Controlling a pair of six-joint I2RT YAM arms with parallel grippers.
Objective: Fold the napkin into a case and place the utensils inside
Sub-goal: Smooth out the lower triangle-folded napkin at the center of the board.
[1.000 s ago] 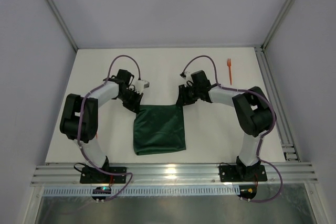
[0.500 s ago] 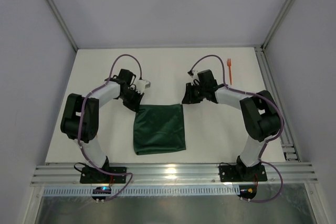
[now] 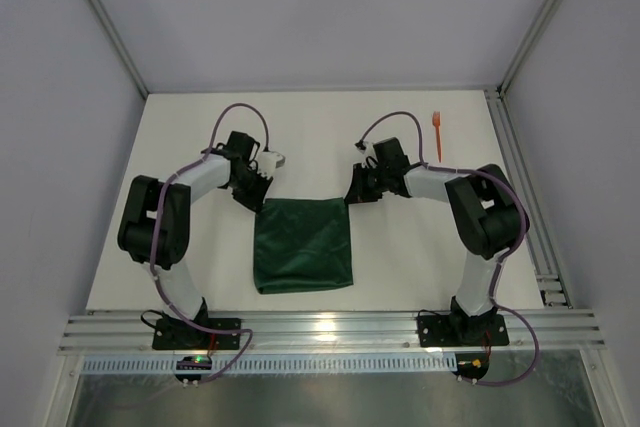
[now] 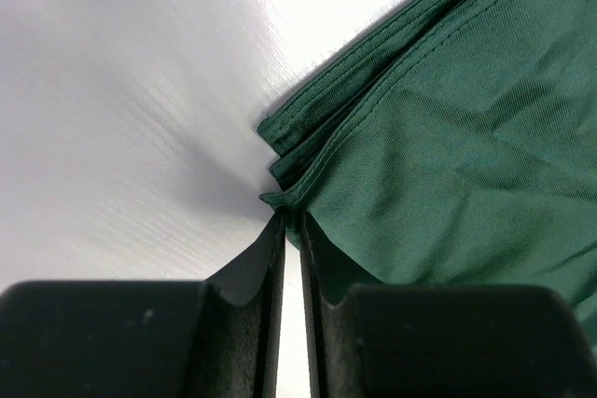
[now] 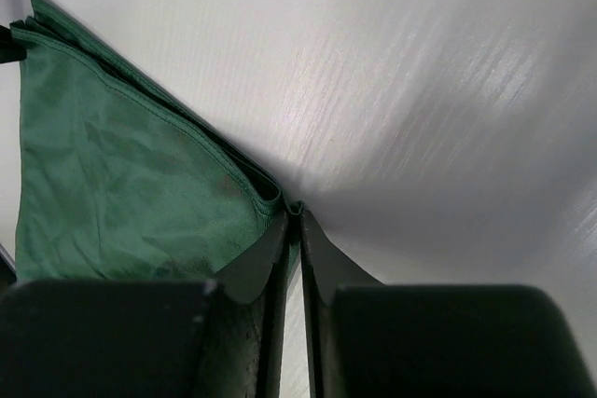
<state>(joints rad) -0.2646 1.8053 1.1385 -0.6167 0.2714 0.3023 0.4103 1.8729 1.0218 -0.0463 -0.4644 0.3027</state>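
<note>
The dark green napkin (image 3: 303,244) lies folded into a layered rectangle in the middle of the table. My left gripper (image 3: 258,199) is shut on its far left corner. The left wrist view shows the jaws (image 4: 291,217) nipping the stacked hems of the napkin (image 4: 448,137). My right gripper (image 3: 351,196) is shut on the far right corner. The right wrist view shows the jaws (image 5: 294,212) pinching a fold of the napkin (image 5: 121,184). One orange fork (image 3: 437,135) lies at the far right of the table. The second utensil is out of view.
White tabletop (image 3: 310,137) with a metal rail (image 3: 525,207) along the right edge and an aluminium frame (image 3: 330,329) at the near edge. Grey walls stand on the left, right and far sides.
My right arm swung a little to the right and came back to the napkin's far right corner. The left gripper stayed at the far left corner. The napkin has barely shifted.
</note>
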